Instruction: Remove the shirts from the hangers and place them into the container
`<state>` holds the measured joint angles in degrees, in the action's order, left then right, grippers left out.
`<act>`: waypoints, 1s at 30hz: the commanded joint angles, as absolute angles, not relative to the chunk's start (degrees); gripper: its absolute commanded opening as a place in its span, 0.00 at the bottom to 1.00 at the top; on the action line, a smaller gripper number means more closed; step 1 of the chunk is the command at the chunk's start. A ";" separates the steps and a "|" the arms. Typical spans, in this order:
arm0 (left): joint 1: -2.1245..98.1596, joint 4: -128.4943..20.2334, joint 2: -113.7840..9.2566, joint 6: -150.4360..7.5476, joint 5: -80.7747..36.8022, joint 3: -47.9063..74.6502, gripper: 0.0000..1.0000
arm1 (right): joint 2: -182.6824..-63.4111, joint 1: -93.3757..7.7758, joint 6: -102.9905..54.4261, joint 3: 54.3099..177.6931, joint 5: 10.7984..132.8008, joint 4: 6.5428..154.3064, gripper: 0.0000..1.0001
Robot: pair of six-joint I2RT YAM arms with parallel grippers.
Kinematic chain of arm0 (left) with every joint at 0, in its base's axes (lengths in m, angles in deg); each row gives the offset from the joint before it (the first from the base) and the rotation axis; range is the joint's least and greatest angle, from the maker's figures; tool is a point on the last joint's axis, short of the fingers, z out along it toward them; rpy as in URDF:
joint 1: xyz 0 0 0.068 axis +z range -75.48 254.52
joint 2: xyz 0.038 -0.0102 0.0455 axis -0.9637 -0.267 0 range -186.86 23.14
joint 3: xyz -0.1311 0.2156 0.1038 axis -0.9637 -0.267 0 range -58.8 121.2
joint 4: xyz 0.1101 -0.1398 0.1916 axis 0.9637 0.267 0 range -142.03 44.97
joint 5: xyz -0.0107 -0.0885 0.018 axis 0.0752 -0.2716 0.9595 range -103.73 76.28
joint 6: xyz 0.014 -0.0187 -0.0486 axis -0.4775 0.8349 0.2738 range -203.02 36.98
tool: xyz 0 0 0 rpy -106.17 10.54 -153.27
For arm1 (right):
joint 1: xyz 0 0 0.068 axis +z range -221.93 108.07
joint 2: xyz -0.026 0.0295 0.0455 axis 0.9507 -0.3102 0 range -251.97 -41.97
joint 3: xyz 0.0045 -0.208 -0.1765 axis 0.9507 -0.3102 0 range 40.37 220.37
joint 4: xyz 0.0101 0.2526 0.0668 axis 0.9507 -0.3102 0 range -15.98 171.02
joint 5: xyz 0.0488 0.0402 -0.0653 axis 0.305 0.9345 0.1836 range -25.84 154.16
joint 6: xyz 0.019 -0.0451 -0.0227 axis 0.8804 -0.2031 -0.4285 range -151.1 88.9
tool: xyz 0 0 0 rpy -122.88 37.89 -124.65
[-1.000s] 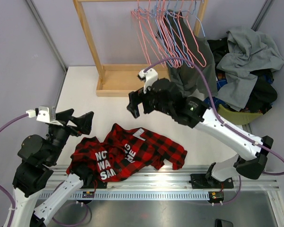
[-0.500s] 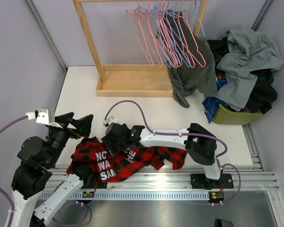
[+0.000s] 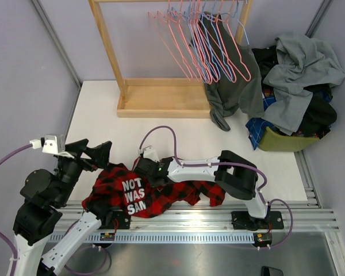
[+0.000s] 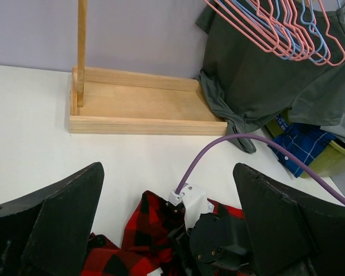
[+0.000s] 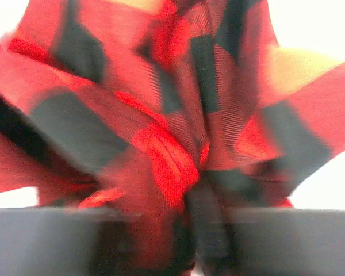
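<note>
Worktop (image 3: 103, 109): right claw (image 5: 198, 192) pinching bunched plaid shirt (image 3: 172, 198) near front edge, left claw (image 4: 167, 167) wide open beside it

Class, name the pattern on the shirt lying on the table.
The shirt is red-and-black plaid, best seen in the top view.

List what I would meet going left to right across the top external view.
Black left end effector, open → bunch of pink-red and light-blue wire hangers → yellow-green plastic tub. Left out, since they overlap these: red-and-black plaid shirt, wooden rack, dark grey hanging shirt.
</note>
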<state>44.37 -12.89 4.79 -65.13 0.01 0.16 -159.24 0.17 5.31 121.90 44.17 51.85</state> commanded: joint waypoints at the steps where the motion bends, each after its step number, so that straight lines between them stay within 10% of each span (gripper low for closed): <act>1: 44.37 -14.85 5.30 -64.74 0.69 -0.61 0.99 | -162.11 -0.21 8.45 117.71 41.14 49.38 0.14; 2: 44.37 -14.85 5.21 -64.66 0.60 -0.70 0.99 | -162.37 -0.30 8.71 117.80 40.00 48.94 0.00; 13: 44.37 -14.50 3.10 -63.69 -4.93 -2.72 0.99 | -136.50 -16.01 2.32 106.38 47.02 58.25 0.00; 30: 44.37 -16.95 0.73 -62.98 -9.86 -4.22 0.99 | -95.24 -32.20 7.83 109.27 9.42 31.90 0.00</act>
